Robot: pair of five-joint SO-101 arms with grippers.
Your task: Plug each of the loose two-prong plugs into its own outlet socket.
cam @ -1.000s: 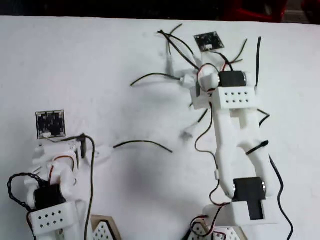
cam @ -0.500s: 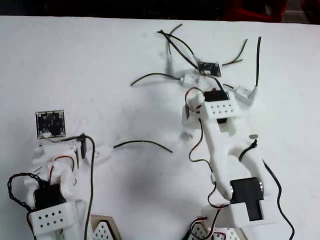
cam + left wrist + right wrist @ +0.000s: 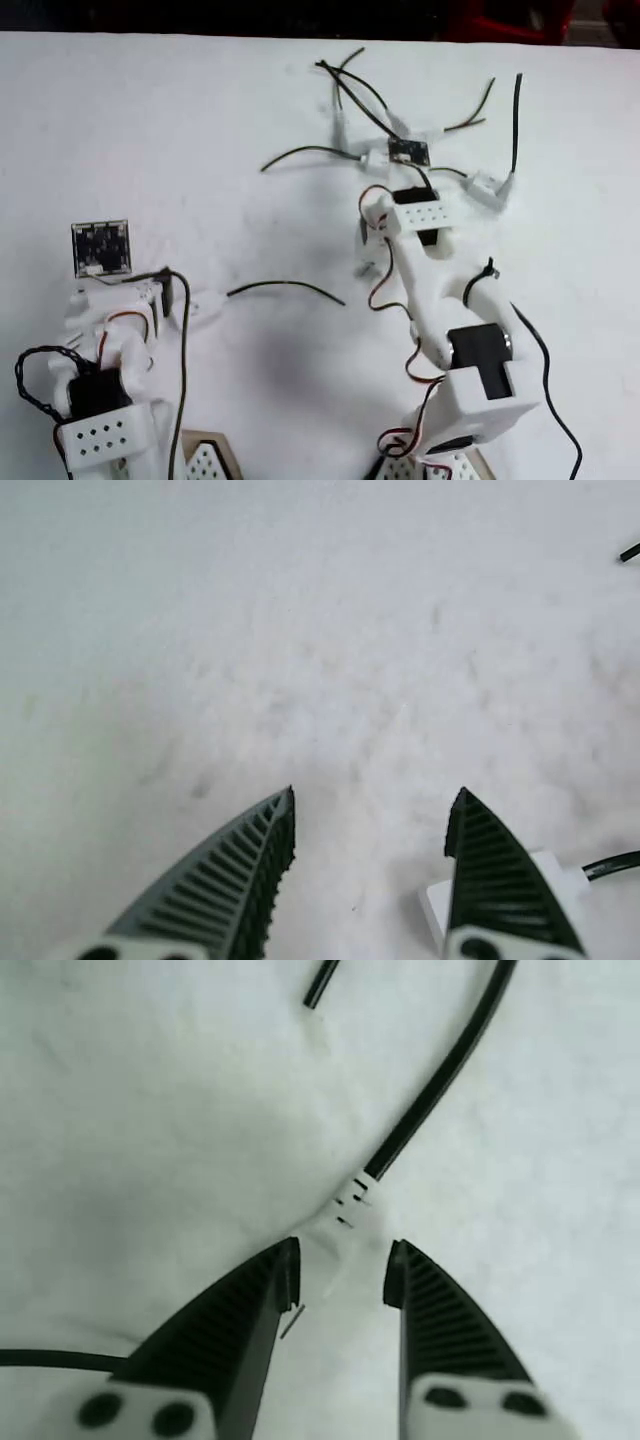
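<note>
Now right arm (image 3: 430,290) retracted (elbow folded); right pincer (image 3: 344,1248) slightly parted astride plug (image 3: 335,1222); left pincer (image 3: 375,800) agape.

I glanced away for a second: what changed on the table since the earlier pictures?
The right arm drew back toward its base; the right gripper, open, is now at a white two-prong plug on a black cable, gripping nothing. The left arm, left gripper and the loose black cables stayed put.

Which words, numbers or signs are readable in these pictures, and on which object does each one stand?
No text is readable.
Small dark marks on the white plug: too small to read.
Dark pattern on the square circuit board: blurred, no letters legible.
</note>
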